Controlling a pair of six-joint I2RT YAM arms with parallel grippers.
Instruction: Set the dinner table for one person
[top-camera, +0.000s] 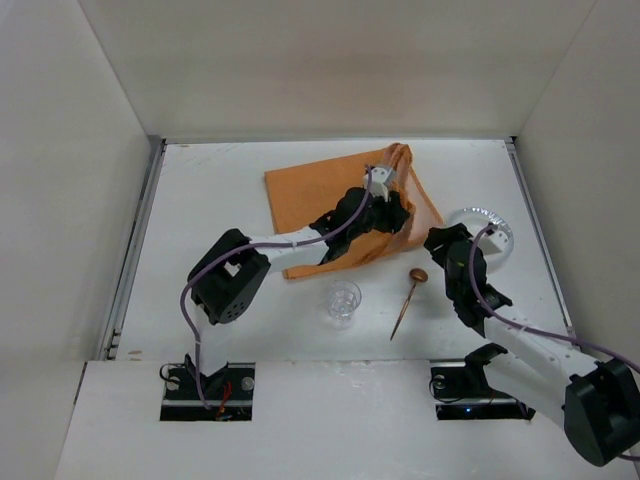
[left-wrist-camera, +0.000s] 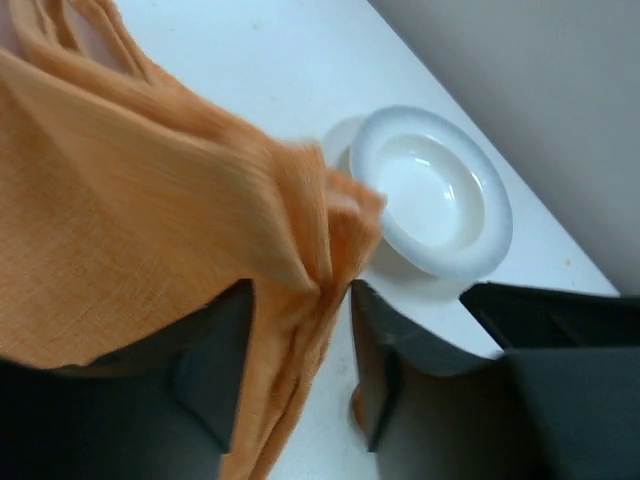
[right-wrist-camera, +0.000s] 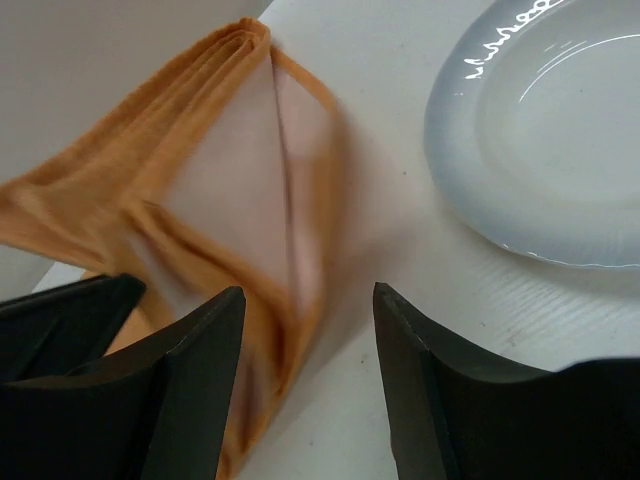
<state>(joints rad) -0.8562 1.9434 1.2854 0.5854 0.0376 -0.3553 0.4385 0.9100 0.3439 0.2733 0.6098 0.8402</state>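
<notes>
Basically, the dinner table (top-camera: 200, 190) is the white top filling the top view, and everything else sits on it. The orange placemat (top-camera: 310, 195) lies at the far middle, skewed. Its left part is flat and its right end is bunched and lifted in folds.

The left arm (top-camera: 290, 240) reaches from the near left diagonally across the placemat. The left gripper (left-wrist-camera: 300, 300) is at that raised right end. Its jaws stand apart with a loose, blurred fold of cloth running down between them. No pinch on the cloth is visible.

The right arm (top-camera: 500, 320) comes up from the near right, and the right gripper (right-wrist-camera: 308, 300) hovers low over bare table between the placemat's lifted corner and the plate (top-camera: 495, 222). Its jaws are spread wide with nothing in them.

The plate is white and round with a shallow well. It lies flat on the table at the right, just beside the placemat's bunched end but apart from it, and in the top view the right arm partly hides it.

A clear glass (top-camera: 342, 300) stands upright at the near middle, just in front of the placemat's near edge. A brown spoon (top-camera: 406, 303) lies flat on the table to the right of the glass. Its bowl points to the far side and its handle angles back toward the near edge. It sits between the glass and the right arm, touching neither.
</notes>
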